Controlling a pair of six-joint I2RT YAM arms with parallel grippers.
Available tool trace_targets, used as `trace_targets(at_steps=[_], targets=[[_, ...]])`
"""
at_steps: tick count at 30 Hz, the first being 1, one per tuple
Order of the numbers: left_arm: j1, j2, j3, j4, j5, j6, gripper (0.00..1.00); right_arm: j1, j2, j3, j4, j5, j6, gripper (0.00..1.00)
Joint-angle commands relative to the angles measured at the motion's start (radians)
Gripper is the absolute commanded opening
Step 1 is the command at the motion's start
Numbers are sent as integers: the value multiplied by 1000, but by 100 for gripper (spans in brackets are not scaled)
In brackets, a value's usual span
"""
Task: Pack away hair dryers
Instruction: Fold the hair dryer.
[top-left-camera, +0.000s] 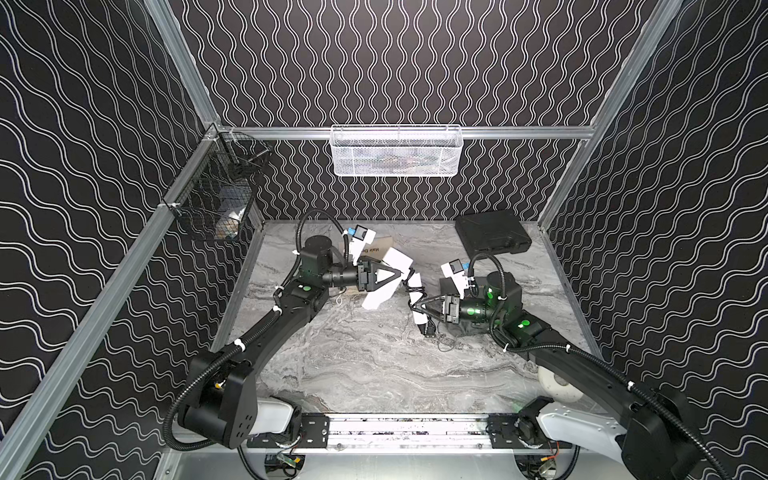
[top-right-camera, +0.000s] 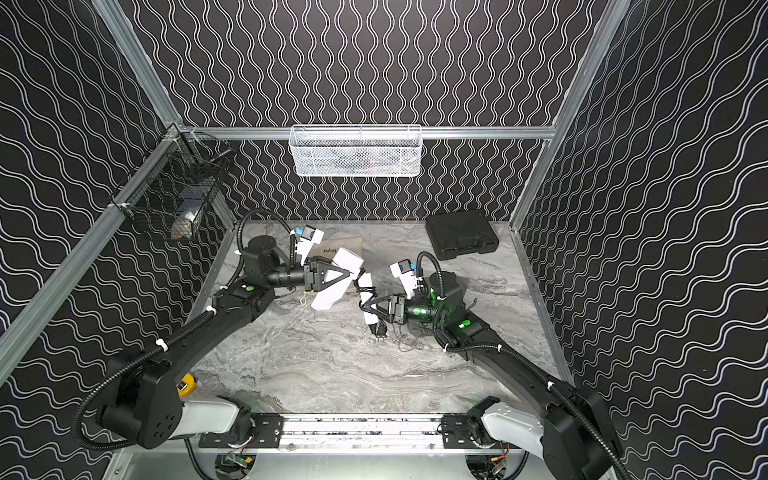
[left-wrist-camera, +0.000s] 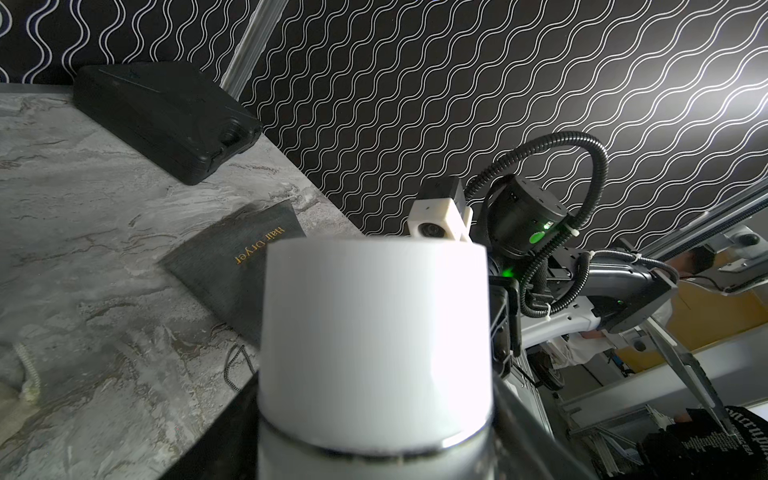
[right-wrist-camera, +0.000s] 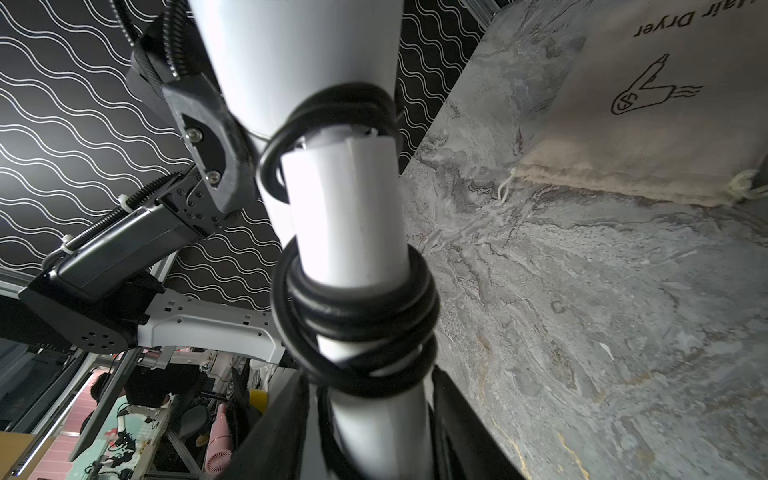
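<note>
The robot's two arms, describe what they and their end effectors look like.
The left arm and right arm are black with white shells near the base, glowing green dots on the joints, and ribbed black conduit fastened by white zip ties. The left end effector and right end effector are black triangular frames, each beside a white wrist camera mount.

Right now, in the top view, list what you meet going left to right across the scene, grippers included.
Black basket → left gripper → right gripper → case. The dryer overlaps both grippers, so it is left out.
</note>
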Motion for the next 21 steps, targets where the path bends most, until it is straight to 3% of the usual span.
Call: trace_targets(at_steps=[1, 14, 21], targets=[[0, -9, -9, 136, 6, -47, 0, 23, 10, 12, 49, 8, -2, 46], [-3, -2, -58, 288, -28, -157, 0, 88, 33, 7, 117, 63, 30, 25], [-20, -29, -99, 323, -99, -176, 0, 133, 28, -2, 201, 140, 79, 17]])
